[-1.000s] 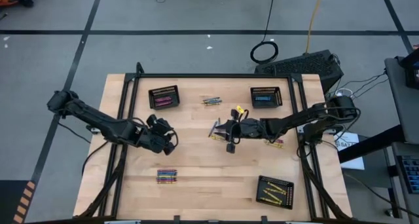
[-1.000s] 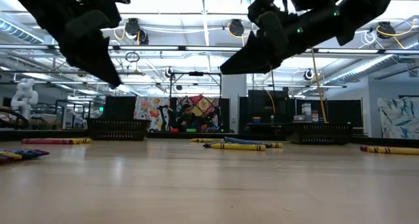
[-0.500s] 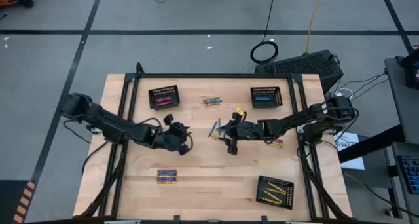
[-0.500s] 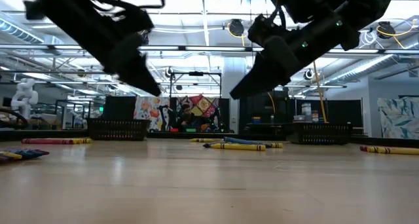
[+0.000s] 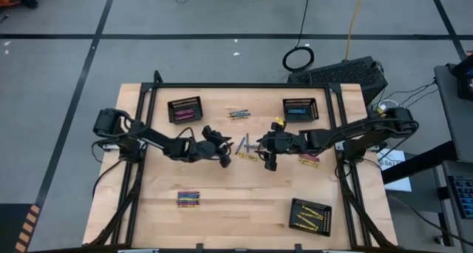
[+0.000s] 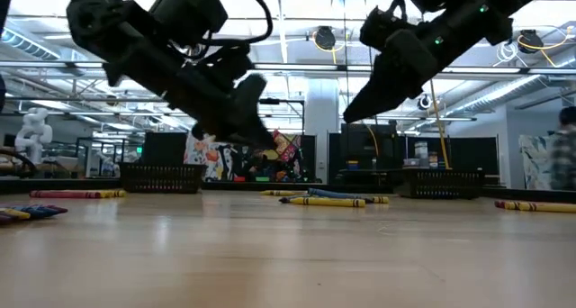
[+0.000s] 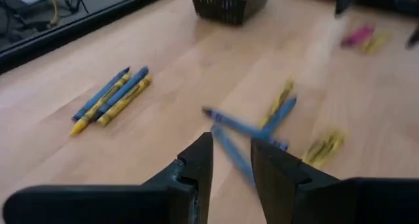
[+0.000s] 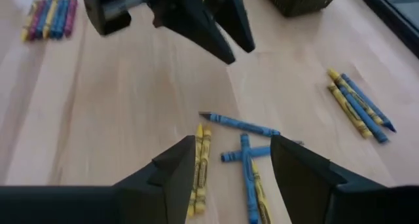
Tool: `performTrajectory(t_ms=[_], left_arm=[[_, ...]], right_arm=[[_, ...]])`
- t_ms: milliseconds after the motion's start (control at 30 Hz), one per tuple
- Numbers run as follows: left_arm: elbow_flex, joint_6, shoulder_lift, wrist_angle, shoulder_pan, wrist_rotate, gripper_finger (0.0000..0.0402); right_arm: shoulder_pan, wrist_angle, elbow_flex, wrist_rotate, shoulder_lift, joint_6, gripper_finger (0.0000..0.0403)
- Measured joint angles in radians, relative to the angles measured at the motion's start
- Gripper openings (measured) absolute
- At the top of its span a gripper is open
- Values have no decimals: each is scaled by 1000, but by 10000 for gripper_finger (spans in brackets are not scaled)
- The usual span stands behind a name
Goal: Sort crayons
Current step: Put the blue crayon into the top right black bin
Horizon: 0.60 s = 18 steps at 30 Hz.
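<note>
Looking straight down, the high view takes in the whole pale wooden table (image 5: 222,183); three black mesh rectangular baskets sit near its edges, one at the far left (image 5: 185,109), one at the far right (image 5: 299,109), one at the near right corner (image 5: 310,215) holding yellow sticks; only this view shows that near basket and how the two dark arms reach in from opposite sides toward the table's middle. The low view, level with the table top, hides the near basket but shows both arms raised clear of the wood, slanting down toward each other. A loose scatter of thin blue and yellow crayons (image 8: 243,158) lies at the table's middle, between the two grippers; the right wrist view shows them crossed over one another, a yellow pair lying side by side. A smaller blue and yellow bunch (image 5: 238,114) lies between the two far baskets; a mixed row (image 5: 188,199) lies toward the table's near left; a few more (image 5: 309,159) lie under the right arm. The left gripper (image 7: 230,160) hovers above the middle scatter, its fingers a narrow gap apart, holding nothing; the right gripper (image 8: 234,164) hangs over the same scatter, fingers about half open and empty.
</note>
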Motion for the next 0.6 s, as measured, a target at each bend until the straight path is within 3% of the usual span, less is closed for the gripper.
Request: performTrajectory(t_ms=[200, 467, 600], left_arm=[[25, -10, -11, -3, 90, 33, 107], [43, -27, -11, -14, 182, 256, 107], [43, -27, -10, -36, 181, 291, 108]], right_arm=[[0, -49, 0, 1, -75, 21, 183], [0, -70, 0, 33, -88, 4, 183], [-1, -90, 0, 75, -88, 15, 183]])
